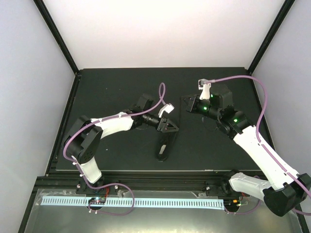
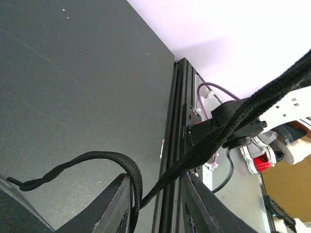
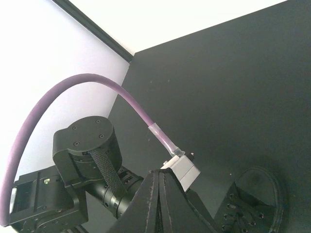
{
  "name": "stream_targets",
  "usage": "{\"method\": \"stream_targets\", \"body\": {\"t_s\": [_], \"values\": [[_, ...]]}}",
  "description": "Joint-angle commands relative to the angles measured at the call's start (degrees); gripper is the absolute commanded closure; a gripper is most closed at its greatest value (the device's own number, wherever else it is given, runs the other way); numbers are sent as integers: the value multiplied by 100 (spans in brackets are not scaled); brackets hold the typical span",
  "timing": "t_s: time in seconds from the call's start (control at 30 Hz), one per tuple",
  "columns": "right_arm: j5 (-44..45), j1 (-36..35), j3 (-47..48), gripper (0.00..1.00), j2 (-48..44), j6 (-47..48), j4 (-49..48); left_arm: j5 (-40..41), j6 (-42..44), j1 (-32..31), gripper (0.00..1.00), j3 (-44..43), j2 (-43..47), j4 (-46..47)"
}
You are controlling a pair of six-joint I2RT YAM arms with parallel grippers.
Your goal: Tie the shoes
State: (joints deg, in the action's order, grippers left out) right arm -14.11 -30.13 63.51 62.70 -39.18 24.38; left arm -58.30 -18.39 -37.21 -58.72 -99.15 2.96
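The black shoe (image 1: 164,145) lies mid-mat, toe toward the far edge; its laced top also shows in the right wrist view (image 3: 252,206). My left gripper (image 1: 169,128) hovers over the shoe's laced front. Its jaws (image 2: 155,180) stand apart, with black laces running between them. One lace (image 2: 228,128) is taut toward the upper right, and another bends in a loop (image 2: 114,160) by the left finger. My right gripper (image 1: 188,104) is up and to the right of the shoe, fingers pressed together (image 3: 159,174). A woven lace strip (image 3: 106,170) runs down behind them.
The black mat (image 1: 121,82) is framed by a black rail (image 2: 170,145) at its near edge. White walls enclose the back and sides. Purple cables arc over both wrists (image 3: 97,82). The left arm's wrist (image 3: 82,145) sits close to my right fingers.
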Motion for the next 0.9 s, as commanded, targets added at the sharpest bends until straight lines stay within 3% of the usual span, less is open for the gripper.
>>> {"method": "stream_targets", "body": {"t_s": [0.0,0.27,0.57,0.87], "values": [[24,28,-5,98,18,-46,-162,-90,257,-54,71,-219,-43,-68],[40,20,-9,98,66,-53,-144,-102,369,-109,68,-219,8,-129],[22,24,-29,98,61,-43,-153,347,431,-111,98,-293,82,-317],[-35,24,-243,98,407,209,-200,1058,534,-96,99,-509,619,-1127]]}}
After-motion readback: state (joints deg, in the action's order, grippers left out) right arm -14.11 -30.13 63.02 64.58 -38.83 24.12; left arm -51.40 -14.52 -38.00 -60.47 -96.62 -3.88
